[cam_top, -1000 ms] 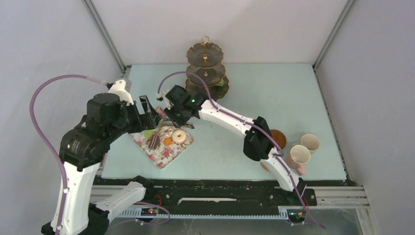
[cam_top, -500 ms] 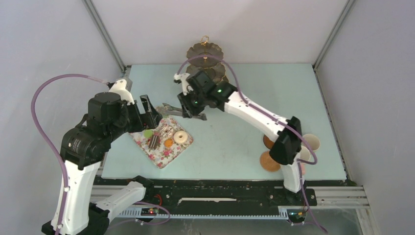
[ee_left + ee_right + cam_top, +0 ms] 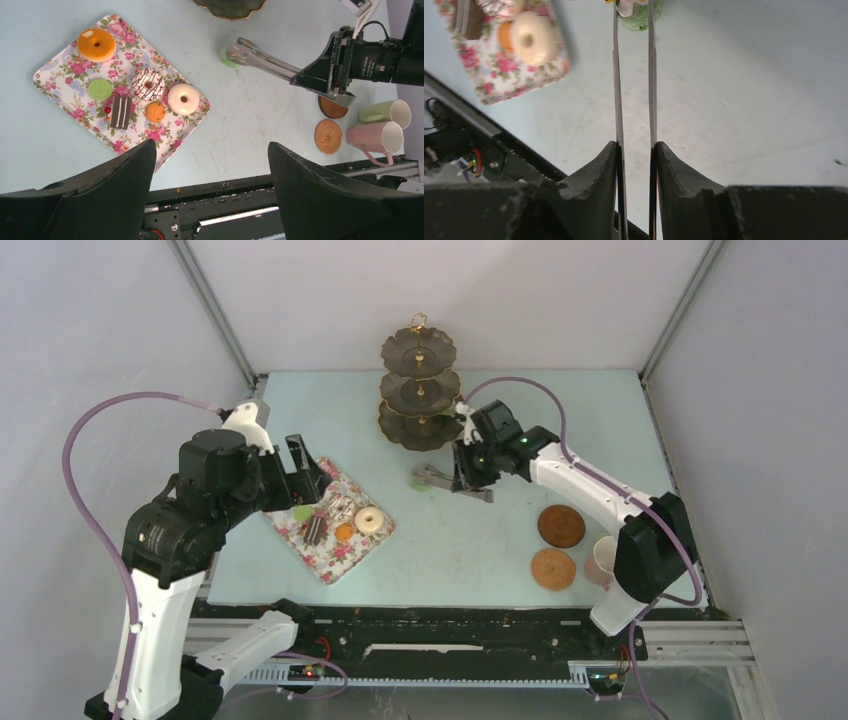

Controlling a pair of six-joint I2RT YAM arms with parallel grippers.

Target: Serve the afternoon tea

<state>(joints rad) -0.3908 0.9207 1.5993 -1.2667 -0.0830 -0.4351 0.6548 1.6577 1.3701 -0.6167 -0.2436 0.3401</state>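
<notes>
A three-tier stand sits at the far side of the table, and a green cake shows on its bottom tier.

Just in front of its bottom tier, the right gripper is clamped on a pair of tongs. The tong tips pinch one green cake. Whether that cake is in the air or touching the table cannot be told.

Nearer the robot than the stand and off to its left lies a floral tray with six cakes on it: doughnuts, a green round, a chocolate bar and a small orange piece. The left gripper hangs above that tray, jaws wide apart and holding nothing.

Nearer than the stand and off to its right are two cups standing upright and two coasters, with neither cup on a coaster.

The serving looks barely begun. Another cake is on its way to the stand, and the other six and both cups are yet to be set out.
</notes>
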